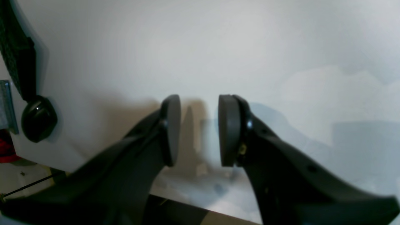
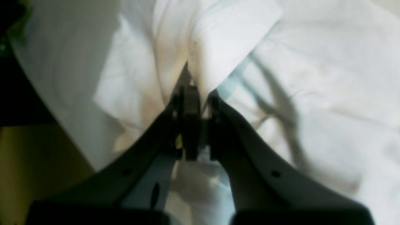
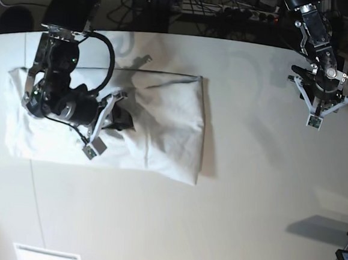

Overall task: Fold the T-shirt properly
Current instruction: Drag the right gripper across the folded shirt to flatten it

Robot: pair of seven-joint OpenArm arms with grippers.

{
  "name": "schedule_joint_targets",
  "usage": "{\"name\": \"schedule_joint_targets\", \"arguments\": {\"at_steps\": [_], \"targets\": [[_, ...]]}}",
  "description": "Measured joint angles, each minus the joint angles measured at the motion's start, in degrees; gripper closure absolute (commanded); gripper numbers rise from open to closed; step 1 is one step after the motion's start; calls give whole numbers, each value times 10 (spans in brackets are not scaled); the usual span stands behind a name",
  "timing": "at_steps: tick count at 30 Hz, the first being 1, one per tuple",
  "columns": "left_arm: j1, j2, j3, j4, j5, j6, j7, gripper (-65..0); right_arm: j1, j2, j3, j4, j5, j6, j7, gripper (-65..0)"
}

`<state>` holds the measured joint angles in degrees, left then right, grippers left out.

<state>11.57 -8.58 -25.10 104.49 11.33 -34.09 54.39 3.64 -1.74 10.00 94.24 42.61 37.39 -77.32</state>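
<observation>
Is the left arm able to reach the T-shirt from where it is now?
Probably yes: the left gripper hangs open over bare table, well apart from the T-shirt, and nothing lies between them.

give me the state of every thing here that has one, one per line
T-shirt: lying on the table, partly folded, wrinkled, a fold of it pinched up.
right hand: shut on the T-shirt's cloth.
left hand: open, holding nothing, above bare table away from the T-shirt.
table: bears the T-shirt on one side.
</observation>
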Motion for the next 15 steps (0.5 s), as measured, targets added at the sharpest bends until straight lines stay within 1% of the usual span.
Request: {"name": "schedule_joint_targets", "arguments": {"at_steps": [1, 3, 5, 7, 8, 10, 15], "targets": [[0, 0, 0, 0, 0, 0, 0, -205, -7, 0, 0, 0, 17, -22, -2, -3], [0, 0, 0, 0, 0, 0, 0, -205, -16, 0, 0, 0, 52, -50, -4, -3], [0, 0, 0, 0, 0, 0, 0, -205, -15, 3, 0, 0, 67, -75, -2, -3], [0, 0, 0, 0, 0, 0, 0, -205, -13, 12, 0, 0, 69, -86, 4, -3], [0, 0, 0, 0, 0, 0, 0, -205, -13, 19, 0, 0, 66, -89, 15, -3], [0, 0, 0, 0, 0, 0, 0, -205, -13, 32, 6, 0, 68, -90, 18, -3], [0, 0, 0, 0, 0, 0, 0, -205, -17, 33, 66, 0, 69, -90, 7, -3]]}}
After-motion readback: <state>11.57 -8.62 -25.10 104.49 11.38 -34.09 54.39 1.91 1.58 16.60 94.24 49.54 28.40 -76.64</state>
